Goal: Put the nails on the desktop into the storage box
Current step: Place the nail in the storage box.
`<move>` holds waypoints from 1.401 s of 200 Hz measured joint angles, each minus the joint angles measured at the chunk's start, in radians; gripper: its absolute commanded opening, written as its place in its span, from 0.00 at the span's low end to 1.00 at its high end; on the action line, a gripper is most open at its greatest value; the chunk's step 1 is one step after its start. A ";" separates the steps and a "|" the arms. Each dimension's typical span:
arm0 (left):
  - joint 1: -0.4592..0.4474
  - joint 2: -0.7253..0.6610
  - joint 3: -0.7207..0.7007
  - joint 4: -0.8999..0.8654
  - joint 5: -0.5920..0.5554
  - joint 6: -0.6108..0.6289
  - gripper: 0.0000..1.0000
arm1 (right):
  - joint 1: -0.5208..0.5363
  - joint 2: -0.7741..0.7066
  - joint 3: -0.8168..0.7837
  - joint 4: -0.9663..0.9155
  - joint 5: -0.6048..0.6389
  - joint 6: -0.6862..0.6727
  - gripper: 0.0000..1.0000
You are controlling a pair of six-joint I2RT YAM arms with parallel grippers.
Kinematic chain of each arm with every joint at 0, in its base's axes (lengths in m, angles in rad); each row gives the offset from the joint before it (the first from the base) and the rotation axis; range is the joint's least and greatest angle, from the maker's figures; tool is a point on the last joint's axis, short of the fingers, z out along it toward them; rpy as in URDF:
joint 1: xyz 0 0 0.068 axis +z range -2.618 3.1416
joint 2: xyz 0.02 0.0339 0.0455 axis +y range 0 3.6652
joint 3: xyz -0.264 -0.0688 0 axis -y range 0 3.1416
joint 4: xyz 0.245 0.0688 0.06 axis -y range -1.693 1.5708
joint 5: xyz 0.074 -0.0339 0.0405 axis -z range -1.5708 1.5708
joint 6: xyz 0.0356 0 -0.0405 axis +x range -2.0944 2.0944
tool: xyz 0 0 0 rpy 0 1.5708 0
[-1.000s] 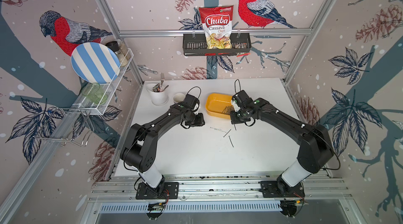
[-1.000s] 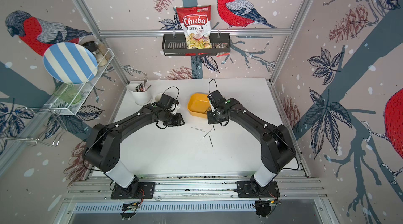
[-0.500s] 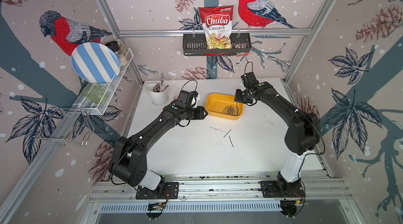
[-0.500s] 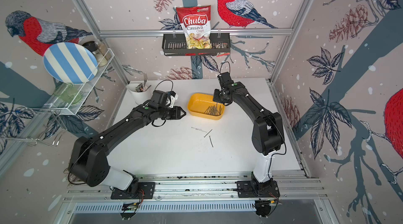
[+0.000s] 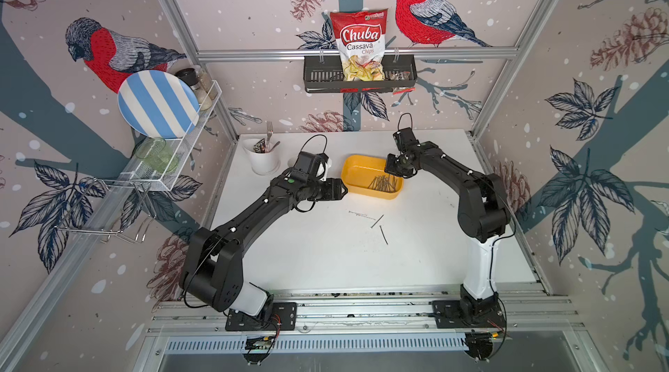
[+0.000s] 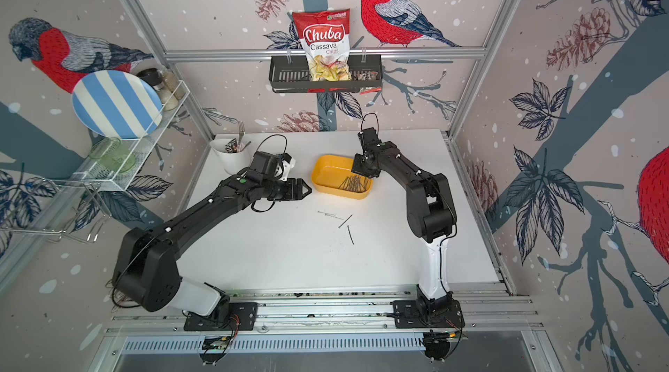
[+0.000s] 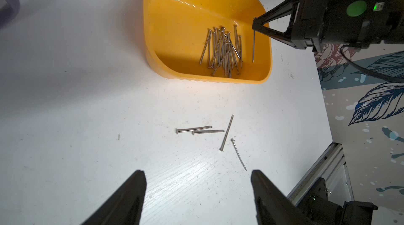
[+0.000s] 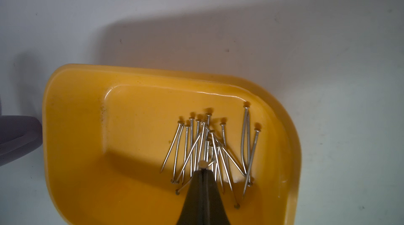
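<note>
Your right gripper point(image 7: 254, 25) is pinched tight on the held nail point(image 7: 253, 44), gripping it just under the head so that it hangs point down. It hangs inside the rim of the storage box point(image 7: 185, 27), at the box's right end. The right wrist view looks straight down the shank. The nail head point(image 8: 203, 164) sits at the closed tips, with the pile of nails point(image 8: 207, 147) on the yellow floor right beneath. You cannot tell whether the point touches that floor.

Your left gripper point(image 7: 197, 172) stands wide and holds nothing. It hovers over the desktop point(image 7: 65, 81) just beside the box's near left corner in both top views point(image 5: 338, 189). Four loose nails point(image 7: 208, 131) lie flat on the desktop ahead of its fingertips. They are on the near side of the box and well apart from the right gripper.

A second ago the right gripper was low at the box's near edge, close to those loose nails. Half a second ago it was swung back past the far right corner. Now it is over the box itself. The left gripper's jaws are wider than they were a second ago, and its arm is stretched out flatter. The loose nails lie where they lay half a second ago.
</note>
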 measured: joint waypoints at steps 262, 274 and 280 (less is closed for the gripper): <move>-0.148 0.039 -0.031 0.049 -0.074 0.081 0.91 | 0.147 -0.346 -0.325 -0.034 0.018 -0.075 0.37; -0.128 0.013 -0.068 0.068 -0.069 0.066 0.91 | 0.187 -0.373 -0.381 -0.049 0.021 -0.088 0.37; -0.114 -0.002 -0.089 0.078 -0.061 0.050 0.91 | 0.208 -0.384 -0.406 -0.055 0.023 -0.092 0.37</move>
